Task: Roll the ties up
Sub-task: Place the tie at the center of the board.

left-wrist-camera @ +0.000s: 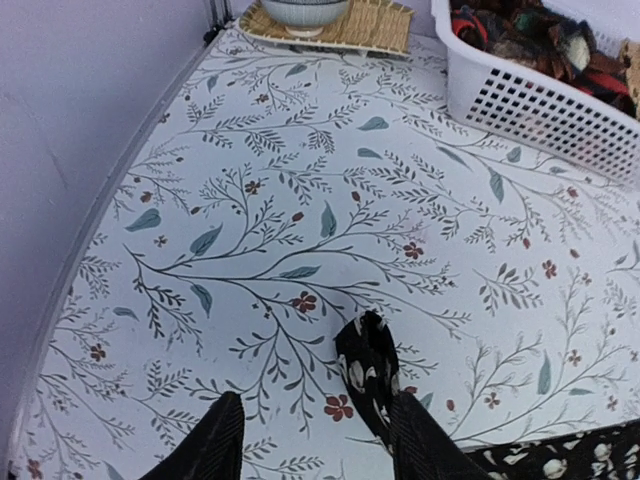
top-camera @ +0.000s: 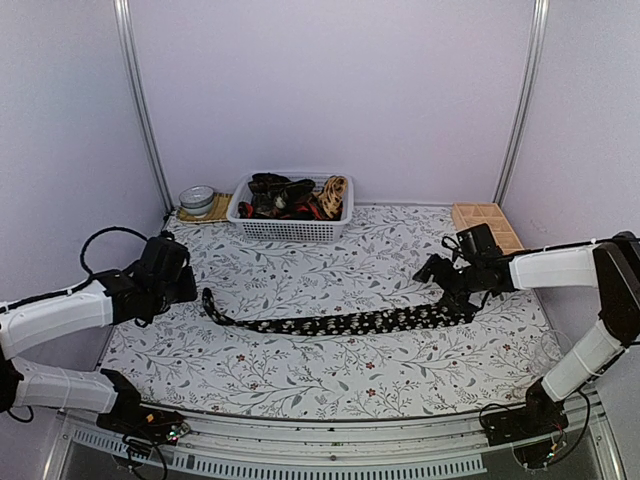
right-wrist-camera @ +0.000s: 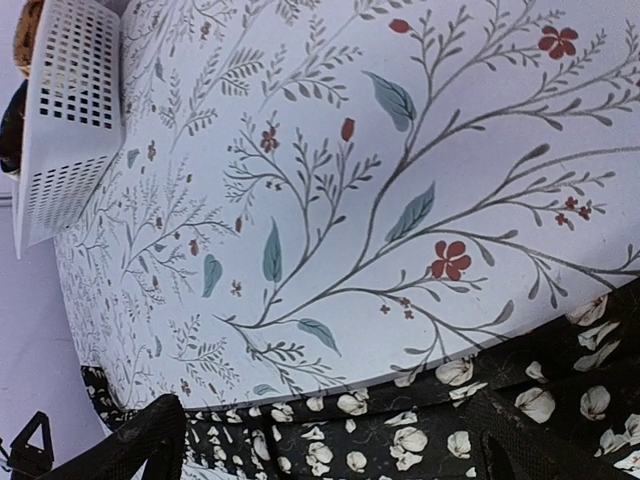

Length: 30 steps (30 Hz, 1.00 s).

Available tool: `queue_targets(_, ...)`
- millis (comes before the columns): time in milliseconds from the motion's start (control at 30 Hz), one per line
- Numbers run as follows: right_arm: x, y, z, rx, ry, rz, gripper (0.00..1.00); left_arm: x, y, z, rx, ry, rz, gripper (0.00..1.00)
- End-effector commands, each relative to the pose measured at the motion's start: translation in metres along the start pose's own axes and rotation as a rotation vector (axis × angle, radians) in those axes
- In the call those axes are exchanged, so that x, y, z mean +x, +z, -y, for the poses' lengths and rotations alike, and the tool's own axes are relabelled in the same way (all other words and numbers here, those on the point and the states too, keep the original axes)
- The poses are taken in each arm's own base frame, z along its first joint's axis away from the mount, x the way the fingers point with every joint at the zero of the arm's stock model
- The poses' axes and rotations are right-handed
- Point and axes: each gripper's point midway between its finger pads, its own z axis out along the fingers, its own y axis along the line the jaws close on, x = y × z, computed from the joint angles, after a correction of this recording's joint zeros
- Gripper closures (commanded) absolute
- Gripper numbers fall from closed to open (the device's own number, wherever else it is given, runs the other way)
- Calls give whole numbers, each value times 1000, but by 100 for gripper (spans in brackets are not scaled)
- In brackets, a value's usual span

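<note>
The black flower-specked cloth tie (top-camera: 340, 322) lay crosswise before the white plastic basket (top-camera: 290, 232), narrow tip below and ahead of the parted, seemingly unclamped jaws of the left gripper (left-wrist-camera: 315, 435); the right gripper (right-wrist-camera: 330, 440) gaped above its wide end.

basket (top-camera: 290, 229) back centre | bowl (top-camera: 197, 197) (on mat (top-camera: 219, 212)) | wooden tray (top-camera: 470, 208)

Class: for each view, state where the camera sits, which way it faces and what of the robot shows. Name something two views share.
Top external: above and behind the robot, facing down on the table; left arm, right arm, left gripper, right gripper show.
Left wrist: on the left arm, facing the white basket; its fingers show.
Right wrist: on the right arm, facing along the table toward the basket; its fingers show.
Shared: all see the black flowered tie.
</note>
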Motion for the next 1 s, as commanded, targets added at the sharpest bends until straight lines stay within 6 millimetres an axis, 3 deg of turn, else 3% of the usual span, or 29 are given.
queue_targets(0, -18, -41, -55, -191, -83, 105, 2, -1, 7, 15, 159, -245, -18, 50)
queue_targets(100, -17, -53, -89, -249, -192, 139, 4, 12, 16, 26, 177, -261, -108, 46)
queue_targets(200, -9, -56, -112, -234, -314, 154, 4, 25, 26, 35, 181, -280, -187, 25)
queue_targets(267, -6, -59, -122, -242, -352, 162, 5, 31, 31, 40, 188, -290, -223, 17)
queue_targets(400, 0, -63, -129, -249, -384, 174, 5, 40, 41, 46, 179, -272, -277, 12)
queue_targets(733, 9, -70, -130, -257, -435, 178, 6, 56, 67, 44, 89, -227, -331, 25)
queue_targets(967, 10, -71, -131, -266, -443, 182, 6, 55, 73, 39, 47, -241, -322, 52)
